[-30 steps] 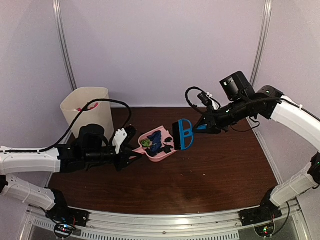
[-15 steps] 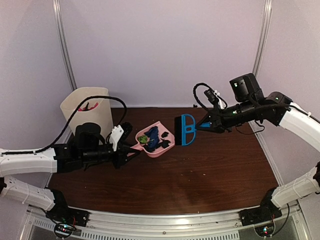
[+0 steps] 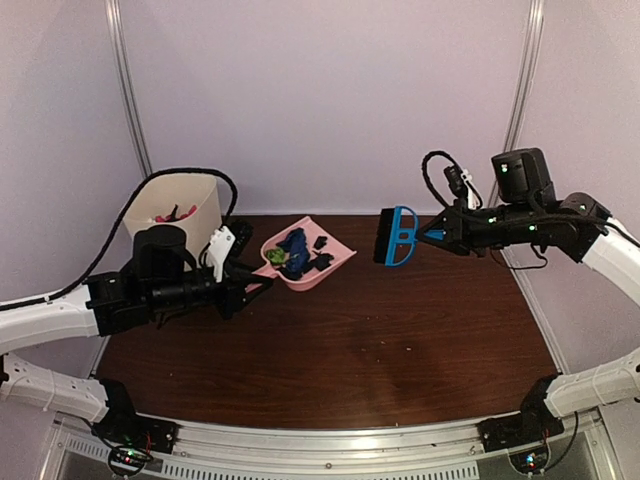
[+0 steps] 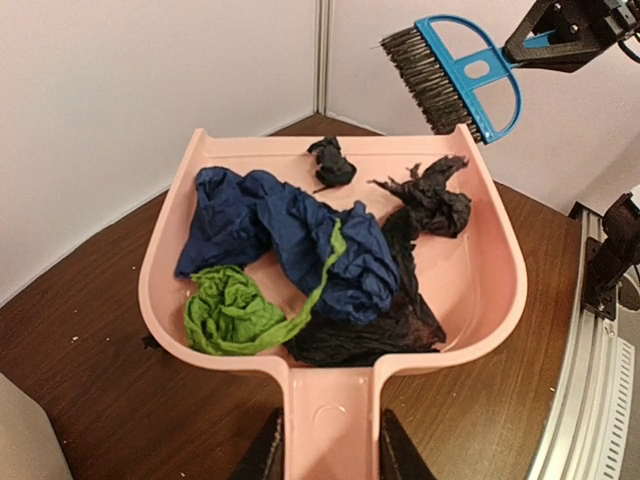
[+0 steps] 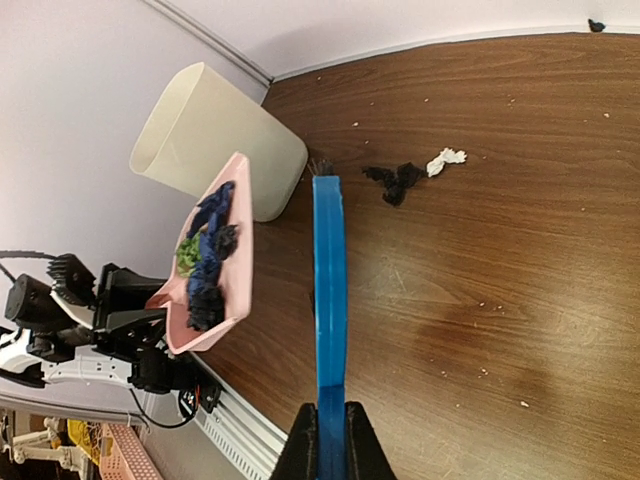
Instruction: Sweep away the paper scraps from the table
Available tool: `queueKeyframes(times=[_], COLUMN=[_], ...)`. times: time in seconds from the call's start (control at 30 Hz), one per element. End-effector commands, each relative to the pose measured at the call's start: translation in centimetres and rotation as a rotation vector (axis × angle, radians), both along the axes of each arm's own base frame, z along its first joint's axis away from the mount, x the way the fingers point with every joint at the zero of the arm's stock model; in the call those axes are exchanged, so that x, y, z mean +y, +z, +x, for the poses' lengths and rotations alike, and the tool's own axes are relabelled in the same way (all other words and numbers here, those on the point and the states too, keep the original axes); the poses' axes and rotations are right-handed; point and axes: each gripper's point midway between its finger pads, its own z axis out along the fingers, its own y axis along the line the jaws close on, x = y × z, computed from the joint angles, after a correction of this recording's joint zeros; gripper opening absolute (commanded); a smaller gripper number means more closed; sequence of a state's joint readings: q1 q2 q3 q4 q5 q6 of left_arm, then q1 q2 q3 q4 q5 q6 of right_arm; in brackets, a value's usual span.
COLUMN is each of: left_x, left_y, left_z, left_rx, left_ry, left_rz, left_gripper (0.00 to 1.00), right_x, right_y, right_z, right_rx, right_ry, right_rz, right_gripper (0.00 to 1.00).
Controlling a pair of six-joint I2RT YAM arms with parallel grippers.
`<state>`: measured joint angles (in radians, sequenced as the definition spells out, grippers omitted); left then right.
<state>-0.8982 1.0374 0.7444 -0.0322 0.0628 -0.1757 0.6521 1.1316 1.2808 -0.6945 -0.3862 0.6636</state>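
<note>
My left gripper is shut on the handle of the pink dustpan and holds it in the air next to the cream bin. In the left wrist view the gripper clamps the handle. The pan holds paper scraps: dark blue, green and black. My right gripper is shut on the blue hand brush and holds it above the table. In the right wrist view a black scrap and a white scrap lie on the table.
A tall cream bin stands at the back left with something pink and dark inside; it also shows in the right wrist view. A silver rail runs along the front edge. White walls with metal posts close the back.
My left arm has lifted the dustpan with its scraps and carried it back and left toward the bin. My right arm has moved the brush up and to the right, away from the pan.
</note>
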Motion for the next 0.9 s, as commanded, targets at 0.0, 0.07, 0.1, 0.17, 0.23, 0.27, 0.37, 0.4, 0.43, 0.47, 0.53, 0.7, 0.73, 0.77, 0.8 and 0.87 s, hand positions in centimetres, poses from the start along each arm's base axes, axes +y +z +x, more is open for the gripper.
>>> queueKeyframes(times=[0.0, 0.07, 0.1, 0.17, 0.23, 0.27, 0.37, 0.4, 0.43, 0.47, 0.53, 0.7, 0.73, 0.77, 0.8, 0.87], left_x=[1.0, 1.6, 1.8, 2.2, 2.6, 2.7, 3.2, 3.4, 3.6, 3.7, 4.1, 5.1, 5.3, 5.5, 5.6, 6.0], left_y=[3.9, 4.8, 5.3, 5.9, 6.8, 7.5, 9.0, 9.4, 9.7, 10.1, 10.9, 12.8, 13.0, 13.1, 13.2, 13.3], left_z=[0.4, 0.8, 0.9, 1.0, 1.1, 1.2, 1.3, 1.4, 1.4, 1.4, 1.6, 2.1, 2.3, 2.5, 2.6, 3.0], left_rx=[-0.032, -0.042, -0.044, -0.043, -0.038, -0.037, -0.023, -0.02, -0.014, -0.012, -0.005, 0.002, 0.005, 0.01, 0.017, 0.032], left_ry=[0.056, 0.1, 0.11, 0.128, 0.152, 0.161, 0.195, 0.206, 0.215, 0.223, 0.246, 0.315, 0.331, 0.348, 0.362, 0.395], left_rz=[-0.061, -0.06, -0.062, -0.062, -0.067, -0.077, -0.094, -0.098, -0.099, -0.104, -0.114, -0.127, -0.126, -0.126, -0.126, -0.132], left_gripper=[0.0, 0.0, 0.0, 0.0, 0.0, 0.0, 0.0, 0.0, 0.0, 0.0, 0.0, 0.0, 0.0, 0.0, 0.0, 0.0], right_x=[-2.5, -3.1, -3.3, -3.6, -3.8, -3.8, -3.8, -3.8, -3.8, -3.8, -3.8, -3.6, -3.5, -3.5, -3.4, -3.3], right_y=[0.0, -0.3, -0.4, -0.6, -0.8, -0.9, -1.4, -1.6, -1.7, -1.9, -2.2, -2.8, -2.8, -2.9, -2.9, -3.0], right_z=[1.7, 1.9, 1.9, 2.1, 2.2, 2.3, 2.5, 2.5, 2.6, 2.6, 2.8, 3.3, 3.4, 3.5, 3.6, 3.8], right_rx=[-0.036, -0.035, -0.036, -0.037, -0.035, -0.034, -0.024, -0.022, -0.018, -0.016, -0.011, 0.0, 0.001, 0.001, 0.0, 0.001], right_ry=[-0.159, -0.192, -0.203, -0.219, -0.23, -0.232, -0.239, -0.243, -0.246, -0.249, -0.253, -0.262, -0.263, -0.265, -0.267, -0.271], right_rz=[-0.01, -0.015, -0.016, -0.017, -0.017, -0.016, -0.02, -0.02, -0.02, -0.019, -0.016, -0.014, -0.013, -0.011, -0.008, 0.0], right_gripper=[0.0, 0.0, 0.0, 0.0, 0.0, 0.0, 0.0, 0.0, 0.0, 0.0, 0.0, 0.0, 0.0, 0.0, 0.0, 0.0])
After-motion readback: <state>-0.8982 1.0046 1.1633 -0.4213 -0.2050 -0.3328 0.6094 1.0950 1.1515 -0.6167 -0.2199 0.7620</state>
